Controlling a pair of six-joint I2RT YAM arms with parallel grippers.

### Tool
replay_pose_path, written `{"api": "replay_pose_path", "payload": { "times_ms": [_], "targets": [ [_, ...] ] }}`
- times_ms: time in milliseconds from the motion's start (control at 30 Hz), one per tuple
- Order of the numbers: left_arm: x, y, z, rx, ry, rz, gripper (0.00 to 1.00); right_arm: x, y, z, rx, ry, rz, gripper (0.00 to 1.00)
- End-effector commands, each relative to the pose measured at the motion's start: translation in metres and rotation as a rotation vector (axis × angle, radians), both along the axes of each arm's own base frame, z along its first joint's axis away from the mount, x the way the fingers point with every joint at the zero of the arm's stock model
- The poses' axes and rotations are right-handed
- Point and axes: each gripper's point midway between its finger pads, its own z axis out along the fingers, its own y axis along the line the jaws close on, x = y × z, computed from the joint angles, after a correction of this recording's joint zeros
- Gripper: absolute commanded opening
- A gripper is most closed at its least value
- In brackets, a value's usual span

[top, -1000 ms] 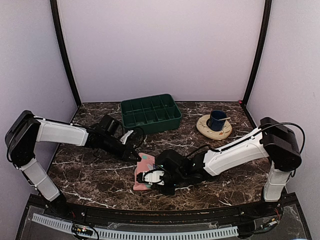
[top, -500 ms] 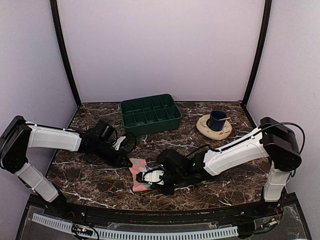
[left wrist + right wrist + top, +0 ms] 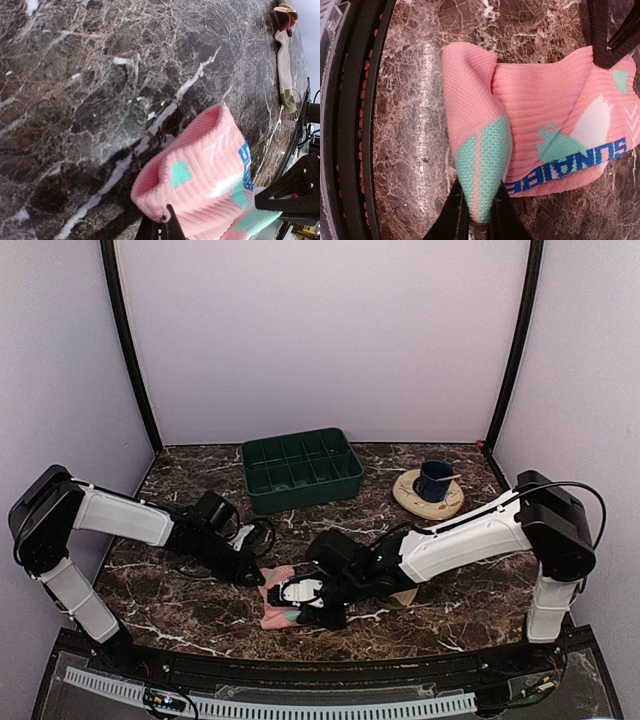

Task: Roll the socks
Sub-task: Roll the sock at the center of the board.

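The pink sock [image 3: 276, 604] with teal and white patches lies folded near the table's front, between both grippers. My left gripper [image 3: 164, 226] is shut on the edge of its ribbed cuff [image 3: 210, 165], which is lifted and curled over. In the top view the left gripper [image 3: 257, 576] sits at the sock's far left corner. My right gripper [image 3: 481, 220] is shut on a teal-patched fold of the same pink sock [image 3: 540, 110]; from above, the right gripper [image 3: 300, 592] is over the sock. The tan sock [image 3: 284, 55] lies stretched out farther right, partly under the right arm [image 3: 406, 596].
A green divided tray [image 3: 300, 468] stands at the back centre. A blue cup [image 3: 434, 480] sits on a beige plate [image 3: 408, 498] at the back right. The black front rail [image 3: 350, 125] runs close beside the pink sock.
My left gripper has carried the pink sock's cuff toward the near edge, so the sock is shorter and more bunched. The right gripper has kept its hold and barely moved.
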Motion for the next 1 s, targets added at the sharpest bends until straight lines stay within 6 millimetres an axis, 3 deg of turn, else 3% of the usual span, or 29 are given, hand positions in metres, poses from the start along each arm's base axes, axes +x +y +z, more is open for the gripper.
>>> {"api": "replay_pose_path", "payload": {
  "times_ms": [0, 333, 567, 700, 967],
  "targets": [
    [0.001, 0.007, -0.010, 0.028, 0.012, 0.014, 0.00, -0.013, -0.006, -0.007, -0.057, 0.160, 0.032, 0.03],
    [0.002, 0.008, -0.011, 0.044, 0.010, 0.013, 0.01, -0.009, -0.004, -0.008, -0.077, 0.328, 0.018, 0.03],
    [0.008, 0.008, -0.002, 0.041, -0.024, 0.024, 0.20, -0.014, -0.006, -0.011, -0.102, 0.419, 0.007, 0.03],
    [0.014, 0.012, 0.009, 0.048, -0.070, 0.050, 0.32, -0.013, -0.007, -0.013, -0.113, 0.463, -0.002, 0.03],
    [0.022, 0.019, 0.046, -0.009, -0.225, 0.118, 0.35, -0.007, -0.007, -0.015, -0.114, 0.516, -0.040, 0.03]
  ]
}}
